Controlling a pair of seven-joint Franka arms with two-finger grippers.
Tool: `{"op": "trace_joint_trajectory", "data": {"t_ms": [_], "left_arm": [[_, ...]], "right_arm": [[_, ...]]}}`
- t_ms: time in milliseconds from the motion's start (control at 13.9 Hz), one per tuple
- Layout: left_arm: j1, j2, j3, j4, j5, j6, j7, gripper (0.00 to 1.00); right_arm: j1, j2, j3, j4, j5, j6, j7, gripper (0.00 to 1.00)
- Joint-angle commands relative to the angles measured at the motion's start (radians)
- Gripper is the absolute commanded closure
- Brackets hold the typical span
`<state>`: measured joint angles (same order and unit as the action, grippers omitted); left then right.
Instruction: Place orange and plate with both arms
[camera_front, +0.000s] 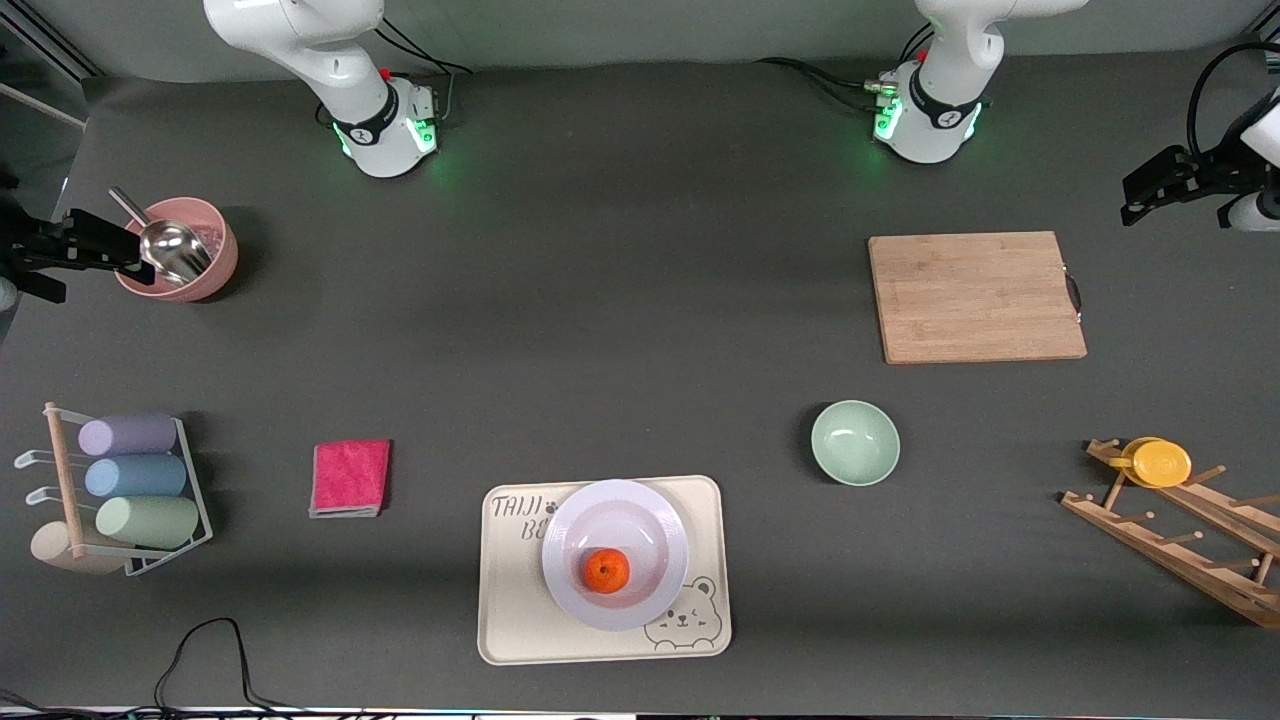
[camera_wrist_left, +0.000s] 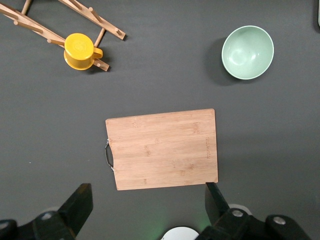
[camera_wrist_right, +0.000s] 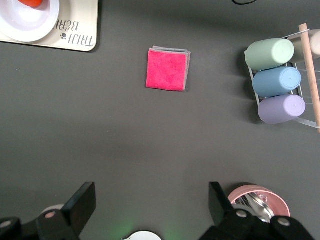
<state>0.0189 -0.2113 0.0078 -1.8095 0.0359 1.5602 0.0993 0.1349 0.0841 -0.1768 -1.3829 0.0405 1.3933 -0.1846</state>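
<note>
The orange (camera_front: 606, 570) lies in the well of the white plate (camera_front: 625, 522). The plate sits on the cream bear tray (camera_front: 510, 610) near the front camera's edge of the table. My left gripper (camera_front: 1140, 195) is open and empty, up in the air at the left arm's end of the table, beside the cutting board; its wrist view shows both fingers spread (camera_wrist_left: 147, 205). My right gripper (camera_front: 90, 255) is open and empty beside the pink bowl at the right arm's end (camera_wrist_right: 150, 202). The right wrist view catches the plate's edge (camera_wrist_right: 20, 27) and a sliver of the orange (camera_wrist_right: 32, 2).
A wooden cutting board (camera_front: 975, 297) and a mint-green bowl (camera_front: 855, 442) lie toward the left arm's end. A wooden rack with a yellow cup (camera_front: 1160, 462) is there too. A pink cloth (camera_front: 350, 477), a rack of pastel cups (camera_front: 125, 490) and a pink bowl with a metal scoop (camera_front: 180, 250) lie toward the right arm's end.
</note>
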Motion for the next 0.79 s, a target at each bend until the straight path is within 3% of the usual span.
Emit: {"op": "trace_joint_trajectory", "data": {"t_ms": [0,722], "left_arm": [[-0.010,-0.007,0.005,0.009,-0.004,-0.014,0.025,0.00],[-0.010,0.009,0.005,0.025,-0.005,-0.022,0.017,0.00]], "right_arm": [[-0.001,-0.020,0.011,-0.050,-0.024,0.026,0.031,0.00],[0.000,-0.055,0.010,-0.127,-0.021,0.099,0.031,0.00]]}}
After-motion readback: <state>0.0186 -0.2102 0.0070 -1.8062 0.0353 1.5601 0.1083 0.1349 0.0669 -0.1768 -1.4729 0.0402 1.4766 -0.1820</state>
